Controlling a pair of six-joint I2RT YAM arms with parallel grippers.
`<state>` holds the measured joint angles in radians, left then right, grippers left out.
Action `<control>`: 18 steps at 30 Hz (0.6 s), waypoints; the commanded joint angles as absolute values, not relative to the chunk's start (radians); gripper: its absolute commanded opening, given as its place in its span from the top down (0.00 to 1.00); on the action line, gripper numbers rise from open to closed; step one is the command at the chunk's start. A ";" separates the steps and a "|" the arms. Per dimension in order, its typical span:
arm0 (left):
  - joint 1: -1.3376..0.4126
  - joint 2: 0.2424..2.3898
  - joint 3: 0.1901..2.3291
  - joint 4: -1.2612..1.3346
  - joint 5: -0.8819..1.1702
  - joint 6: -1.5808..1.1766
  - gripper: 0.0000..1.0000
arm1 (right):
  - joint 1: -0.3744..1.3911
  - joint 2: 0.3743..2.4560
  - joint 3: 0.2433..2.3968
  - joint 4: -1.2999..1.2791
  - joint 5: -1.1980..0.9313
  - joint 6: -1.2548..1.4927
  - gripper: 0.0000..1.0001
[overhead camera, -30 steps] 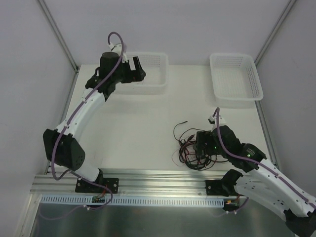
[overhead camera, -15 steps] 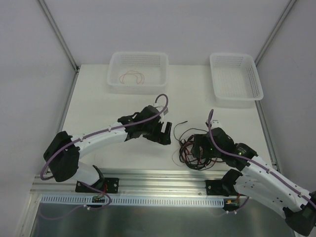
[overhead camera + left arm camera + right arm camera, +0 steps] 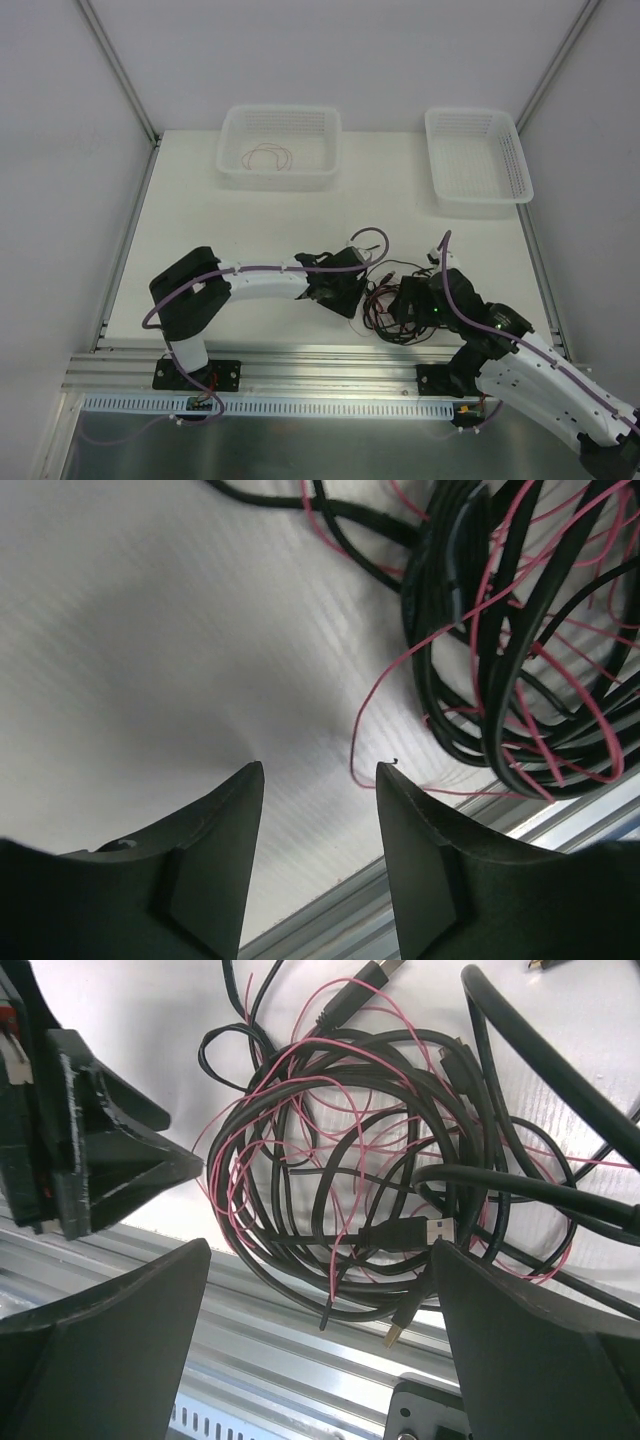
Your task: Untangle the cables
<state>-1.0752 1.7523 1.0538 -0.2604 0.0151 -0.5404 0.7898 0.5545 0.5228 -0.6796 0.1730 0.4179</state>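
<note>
The cables (image 3: 388, 303) lie as one tangle of black leads and fine red-pink wires near the table's front edge, seen close up in the left wrist view (image 3: 500, 630) and the right wrist view (image 3: 350, 1160). My left gripper (image 3: 352, 296) sits low at the tangle's left side. Its jaws (image 3: 318, 770) stand partly open with only bare table between them, and a thin red wire end (image 3: 372, 770) curls by the right fingertip. My right gripper (image 3: 410, 302) hovers over the tangle, wide open (image 3: 318, 1248), holding nothing. A USB plug (image 3: 437, 1230) lies by its right finger.
Two white baskets stand at the back: the left basket (image 3: 232, 172) holds one loose pink wire loop (image 3: 270, 157), and the right basket (image 3: 478, 195) shows nothing inside. The metal rail (image 3: 330, 362) runs just in front of the tangle. A left-gripper finger (image 3: 130, 1170) shows in the right wrist view.
My left arm swung from the back left basket down to the tangle's left side, and its jaws narrowed. A pink wire loop now shows in that basket. The right gripper barely moved.
</note>
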 commanded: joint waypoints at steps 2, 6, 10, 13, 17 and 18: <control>-1.120 1.801 1.134 -0.244 -0.032 -0.542 0.53 | 0.795 0.538 0.500 -0.680 0.155 0.456 0.03; -1.135 1.845 1.167 -0.242 -0.034 -0.546 0.61 | 0.795 0.540 0.485 -0.667 0.161 0.469 0.03; -1.141 1.873 1.164 -0.244 -0.043 -0.568 0.74 | 0.796 0.545 0.466 -0.641 0.156 0.479 0.03; -1.141 1.859 1.146 -0.244 -0.063 -0.577 0.97 | 0.795 0.578 0.446 -0.621 0.149 0.489 0.03; -1.138 1.778 1.108 -0.262 -0.141 -0.568 1.00 | 0.795 0.620 0.420 -0.594 0.150 0.505 0.08; -1.137 1.754 1.103 -0.273 -0.162 -0.563 1.00 | 0.793 0.630 0.408 -0.589 0.155 0.512 0.11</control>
<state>-1.1332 1.8416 1.1324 -0.2356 -0.0662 -0.5652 0.7902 0.6071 0.4294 -0.6334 0.1608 0.4740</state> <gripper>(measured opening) 0.008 0.910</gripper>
